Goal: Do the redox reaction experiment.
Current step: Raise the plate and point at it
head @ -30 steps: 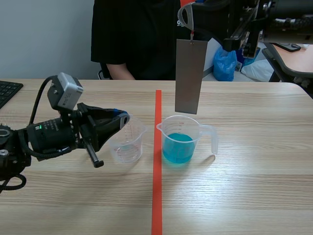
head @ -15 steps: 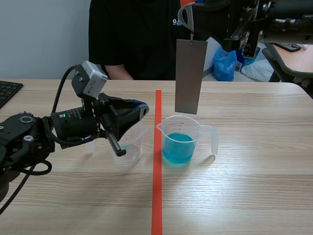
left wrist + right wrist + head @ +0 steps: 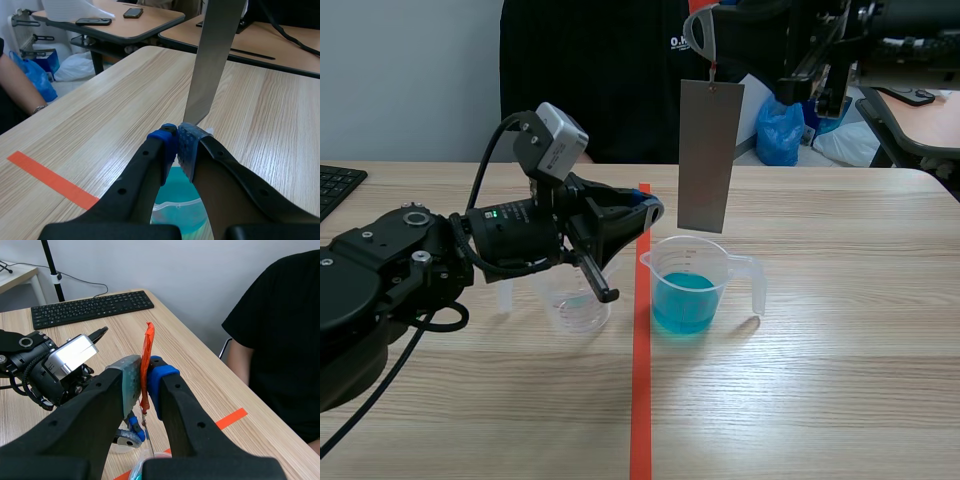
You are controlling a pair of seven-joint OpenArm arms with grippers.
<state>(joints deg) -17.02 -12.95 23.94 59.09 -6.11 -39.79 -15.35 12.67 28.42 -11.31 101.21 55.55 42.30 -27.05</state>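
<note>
Right pincer (image 3: 145, 379) clamps the orange tab (image 3: 148, 345), seen clearly from its wrist; left pincer (image 3: 178, 142) closed, empty.

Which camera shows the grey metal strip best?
Scene view: the whole metal strip hangs above the blue-liquid cup. The left wrist view shows only its lower part; the right wrist view shows mainly its orange tag.

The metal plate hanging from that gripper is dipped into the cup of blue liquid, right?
Not dipped. The scene view shows the metal plate, hanging from the right gripper, with its lower edge above the rim of the measuring cup of blue liquid.
</note>
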